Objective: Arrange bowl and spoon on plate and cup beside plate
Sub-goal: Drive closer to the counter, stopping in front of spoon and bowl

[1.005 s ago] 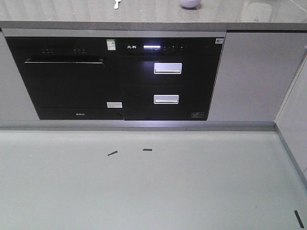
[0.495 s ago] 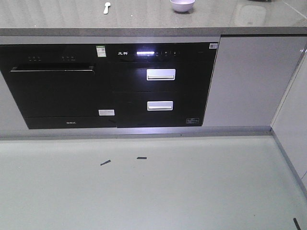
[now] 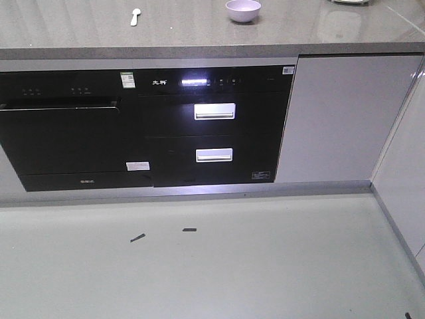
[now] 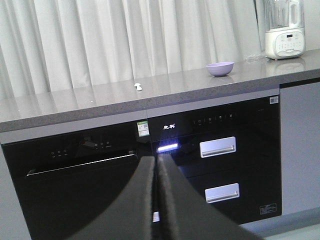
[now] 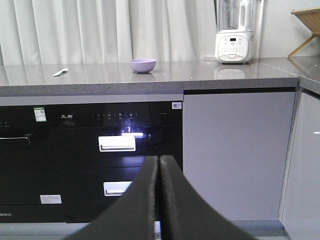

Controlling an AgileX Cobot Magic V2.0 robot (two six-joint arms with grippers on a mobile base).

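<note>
Purple bowl (image 3: 243, 10) on worktop (image 3: 199, 33), spoon (image 3: 135, 16) well apart from bowl; plate, cup unseen. Left claw (image 4: 156, 165), right claw (image 5: 159, 162) closed, empty. Nothing arranged yet.

Bare counter (image 3: 186, 26) lies between the spoon (image 3: 135, 16) and the bowl (image 3: 243, 10) along the top of the frame. The blender (image 5: 234, 35) (upper right in the right wrist view) occupies the far end, with the curtain (image 5: 100, 30) hanging behind.

Three cameras face the desk (image 3: 66, 30)
Front looks down, wrists level and low; all share bowl (image 3: 243, 10), spoon (image 3: 135, 16).
</note>
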